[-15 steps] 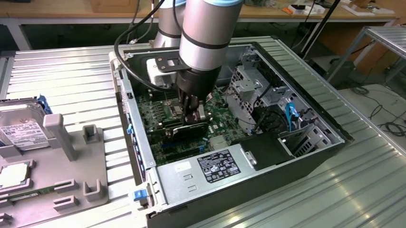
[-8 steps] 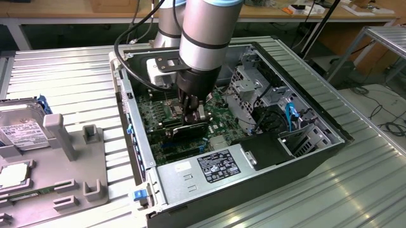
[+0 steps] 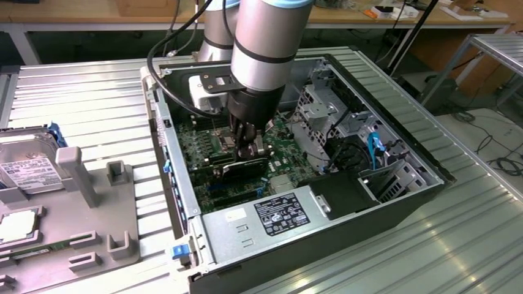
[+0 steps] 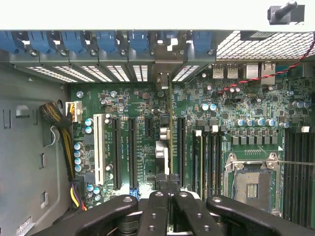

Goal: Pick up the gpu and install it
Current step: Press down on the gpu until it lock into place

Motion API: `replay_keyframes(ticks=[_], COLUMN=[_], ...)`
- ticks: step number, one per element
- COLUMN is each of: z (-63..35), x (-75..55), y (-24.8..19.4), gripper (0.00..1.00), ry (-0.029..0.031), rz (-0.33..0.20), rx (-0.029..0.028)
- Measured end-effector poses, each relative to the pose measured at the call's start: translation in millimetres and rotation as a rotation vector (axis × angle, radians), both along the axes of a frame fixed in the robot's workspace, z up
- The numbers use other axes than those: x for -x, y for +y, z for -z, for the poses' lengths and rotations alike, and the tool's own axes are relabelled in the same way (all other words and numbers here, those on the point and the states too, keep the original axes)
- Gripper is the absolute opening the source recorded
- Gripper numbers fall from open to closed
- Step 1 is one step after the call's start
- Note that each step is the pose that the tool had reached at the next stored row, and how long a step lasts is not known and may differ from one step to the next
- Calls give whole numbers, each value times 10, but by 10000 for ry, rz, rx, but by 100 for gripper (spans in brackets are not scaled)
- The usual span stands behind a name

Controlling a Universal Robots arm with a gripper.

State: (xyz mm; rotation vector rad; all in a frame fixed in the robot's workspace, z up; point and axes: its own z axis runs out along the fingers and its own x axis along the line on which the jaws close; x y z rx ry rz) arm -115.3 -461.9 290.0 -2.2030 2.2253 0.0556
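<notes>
Open computer case (image 3: 327, 202) lies on its side so the green motherboard (image 4: 246, 147) faces up for access. Gripper (image 3: 242, 152) is closed on the gpu (image 3: 245, 166), pinching its top edge. Card stands on edge over the expansion slots (image 4: 132, 147), long axis along them, bracket (image 4: 162, 78) toward the rear wall.

Open PC case (image 3: 425, 184) lies on its side on a ribbed metal table (image 3: 90, 92). Green motherboard (image 4: 246, 103) inside, empty CPU socket (image 4: 252, 184) exposed. Power supply (image 3: 261, 214) at near end. Grey fixture tray (image 3: 98, 202) beside case; hard drive (image 3: 24, 165) on it.
</notes>
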Motion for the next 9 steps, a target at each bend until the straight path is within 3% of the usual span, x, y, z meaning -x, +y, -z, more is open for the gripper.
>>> replay_keyframes(ticks=[6,7,9], z=[1,1,1], x=[0,9,36], y=[0,5,9], gripper=[11,11,11], ry=[2,-2,-9], rz=[0,3,33], rx=[0,-38,-171])
